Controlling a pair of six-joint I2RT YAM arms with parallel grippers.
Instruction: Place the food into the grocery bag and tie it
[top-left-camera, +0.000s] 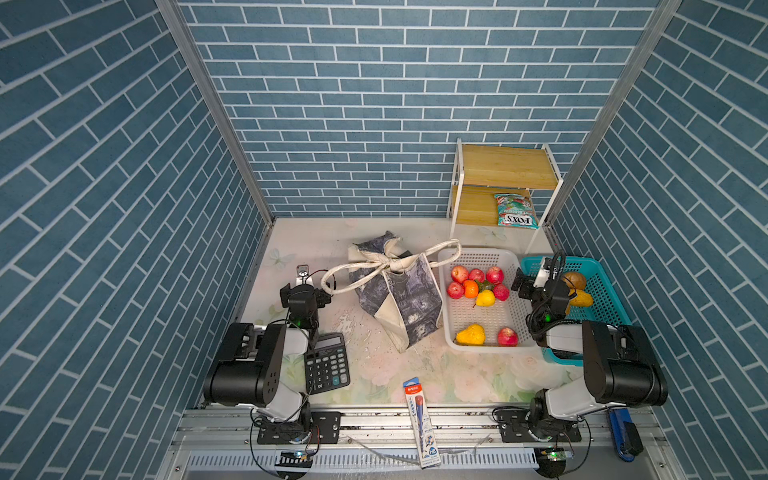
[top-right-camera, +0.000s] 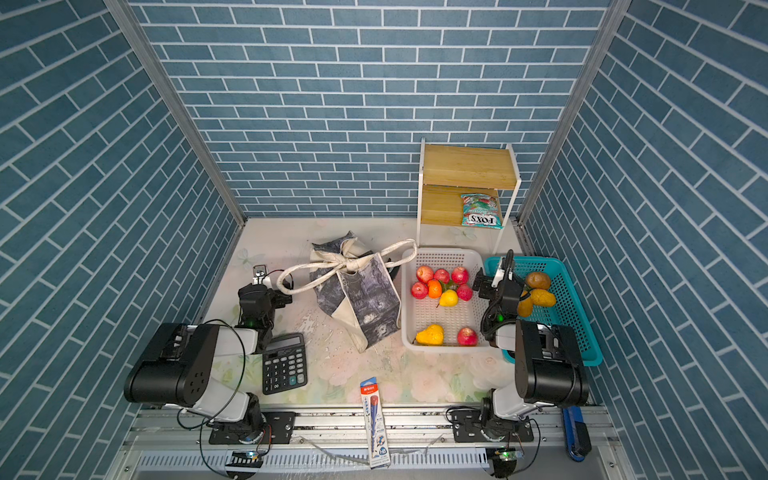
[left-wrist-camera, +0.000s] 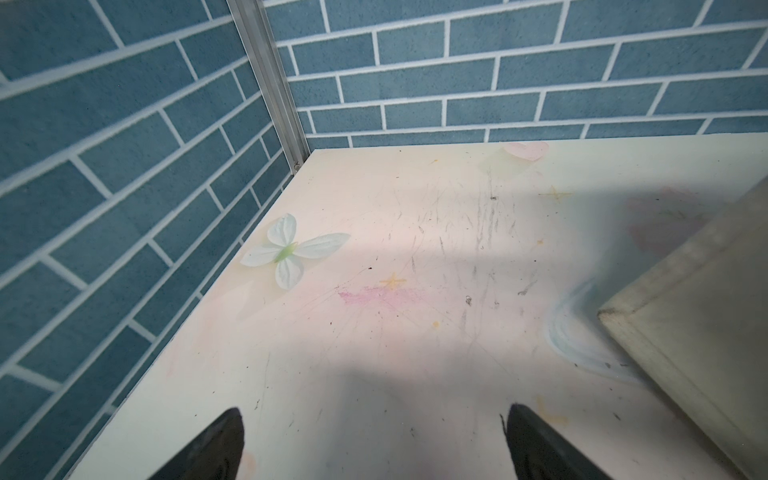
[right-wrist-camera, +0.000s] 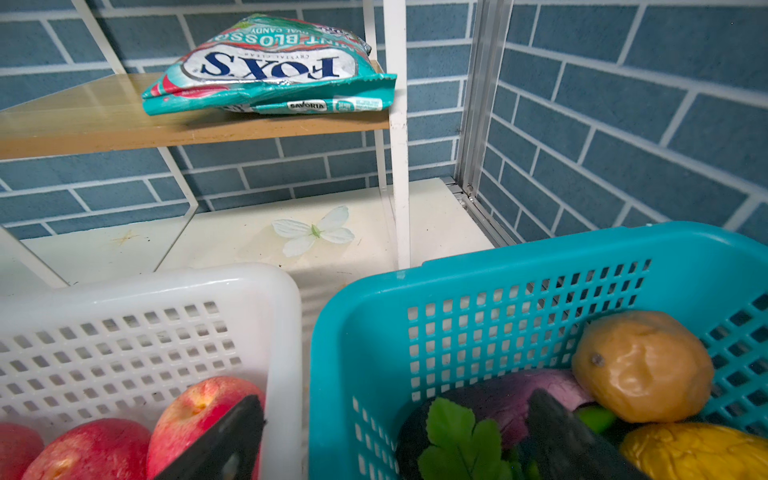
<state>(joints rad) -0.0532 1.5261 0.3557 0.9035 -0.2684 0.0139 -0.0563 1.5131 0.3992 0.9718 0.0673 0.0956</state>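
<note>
Left of centre in both top views, the left gripper (top-left-camera: 304, 275) hovers over the floral table (top-left-camera: 374, 365), black fingers spread wide and empty, near a black calculator (top-left-camera: 327, 365). At centre the cream canvas grocery bag with grey-purple printed panels (top-left-camera: 409, 303) lies slumped, its strap handles (top-left-camera: 390, 262) knotted and its contents hidden. To its right, red apples (top-left-camera: 459, 274) and yellow pears (top-left-camera: 485, 298) sit in a white perforated plastic basket (top-left-camera: 482, 251). The right gripper (right-wrist-camera: 395, 409), jaws wide apart and holding nothing, hangs between that basket and a teal plastic basket (top-left-camera: 606, 299) containing a purple eggplant (right-wrist-camera: 490, 399). At upper right, a teal FOX'S candy packet (top-left-camera: 515, 210) lies on a wooden shelf (top-left-camera: 478, 208).
</note>
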